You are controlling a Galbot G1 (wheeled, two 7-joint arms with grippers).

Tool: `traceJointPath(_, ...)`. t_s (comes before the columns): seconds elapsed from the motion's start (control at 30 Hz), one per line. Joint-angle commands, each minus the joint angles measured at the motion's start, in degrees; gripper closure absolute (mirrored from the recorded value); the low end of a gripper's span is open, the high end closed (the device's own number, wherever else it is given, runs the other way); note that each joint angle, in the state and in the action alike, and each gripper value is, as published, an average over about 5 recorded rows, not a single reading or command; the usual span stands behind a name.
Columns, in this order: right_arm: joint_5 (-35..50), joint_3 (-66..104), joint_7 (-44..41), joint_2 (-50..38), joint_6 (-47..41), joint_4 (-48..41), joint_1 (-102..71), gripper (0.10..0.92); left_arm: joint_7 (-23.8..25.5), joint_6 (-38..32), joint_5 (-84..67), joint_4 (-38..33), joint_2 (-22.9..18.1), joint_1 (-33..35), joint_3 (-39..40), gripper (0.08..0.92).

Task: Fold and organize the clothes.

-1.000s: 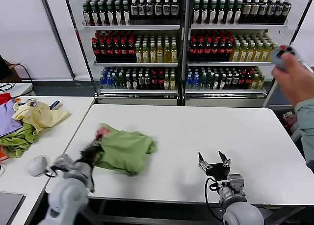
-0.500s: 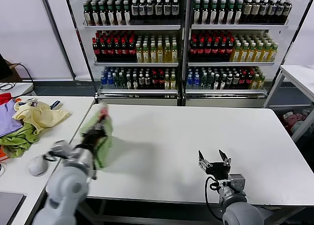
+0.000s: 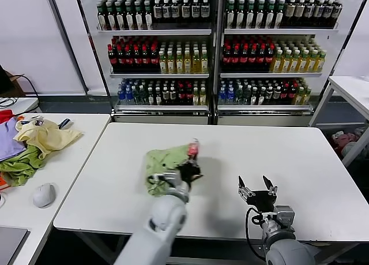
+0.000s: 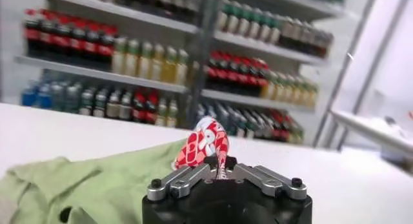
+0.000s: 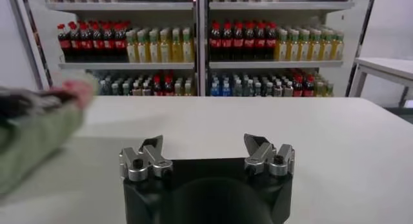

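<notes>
Left pincer (image 4: 216,170) pinched on T-shirt (image 3: 163,165), clearest wrist-side; right pincer (image 3: 258,189) agape, empty.

Bright even overhead light; soft shadows; wrist views' bkgd blurred, motion smear.

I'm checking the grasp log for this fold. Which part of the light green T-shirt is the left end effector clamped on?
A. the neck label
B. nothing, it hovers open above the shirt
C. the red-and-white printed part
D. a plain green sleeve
C: in the left wrist view the left end effector is shut on the red-and-white printed part of the T-shirt, which bunches up between its fingers.
</notes>
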Motion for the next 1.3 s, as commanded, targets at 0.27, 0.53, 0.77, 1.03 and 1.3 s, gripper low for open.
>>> traceJointPath(0.27,0.2,-2.8,1.7,-0.7,-0.6,-1.9,4.7,0.203,1.3,-8.2,6.4,-3.7,-3.4,3.3,6.6,0.598)
traceJointPath(0.53,0.7,-11.5,5.0,1.3,-2.2,-11.7,14.8,0.203,1.4,-7.6,9.5,-14.7,3.7,13.2,-5.9,0.373)
traceJointPath(0.77,0.8,-16.7,8.9,6.3,-4.9,-23.4,24.3,0.203,0.9,-6.2,9.5,-18.3,4.7,19.1,-16.3,0.196)
traceJointPath(1.03,-0.5,-18.1,10.8,9.9,-5.8,-32.6,28.6,0.203,1.1,-7.3,9.2,-22.1,6.1,25.4,-22.1,0.177)
traceJointPath(1.3,-0.1,-18.5,9.5,9.1,-5.7,-34.7,29.6,0.219,1.1,-8.0,8.6,-23.6,6.2,27.0,-23.1,0.177)
